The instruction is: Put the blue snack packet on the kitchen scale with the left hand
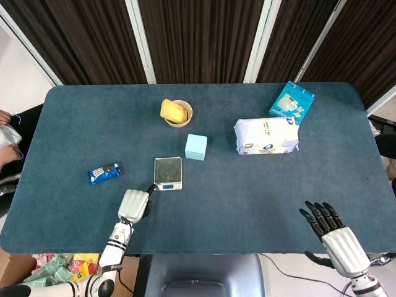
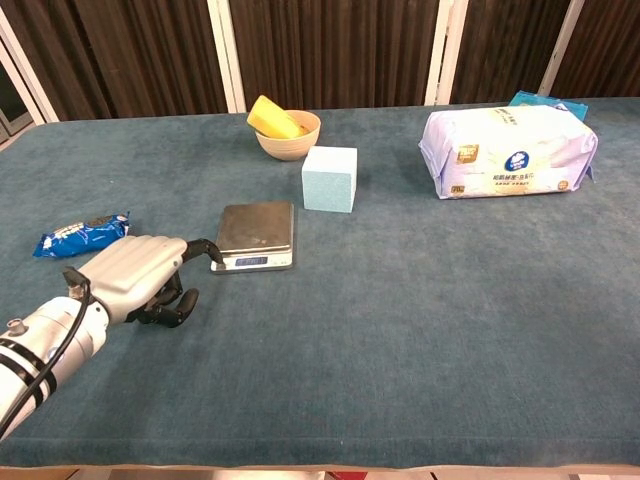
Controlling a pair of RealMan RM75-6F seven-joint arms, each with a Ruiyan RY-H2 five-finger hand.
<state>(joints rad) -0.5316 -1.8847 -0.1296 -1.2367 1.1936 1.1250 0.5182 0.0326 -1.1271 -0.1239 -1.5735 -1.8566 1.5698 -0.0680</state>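
- Blue snack packet lies flat on the blue tabletop at the left of the head view, well apart from the kitchen scale and untouched.
- By its look it is a small, thin foil wrapper: probably very light, crinkly and a little slippery, with contents that could crush under a hard squeeze.
- The best hold is likely a gentle pinch across its short middle, thumb on one long edge and fingers on the other, since the flat sealed ends give little to grip.
- Lying so low on the cloth, it may slide away as fingertips close on it.
- Left hand rests low over the table in the lower left of the chest view, between packet and scale, its fingers curled under and holding nothing; one dark fingertip reaches toward the scale's near corner, though contact cannot be told.
- Right hand sits at the lower right of the head view, over the table's front edge, fingers straight and spread, empty.
- The scale's steel platform is bare and its small display shows lit.
- A tan bowl above the scale holds a yellow sponge-like block.
- A pale blue cube stands just right of the scale; a white wipes pack and a teal box lie toward the upper right.
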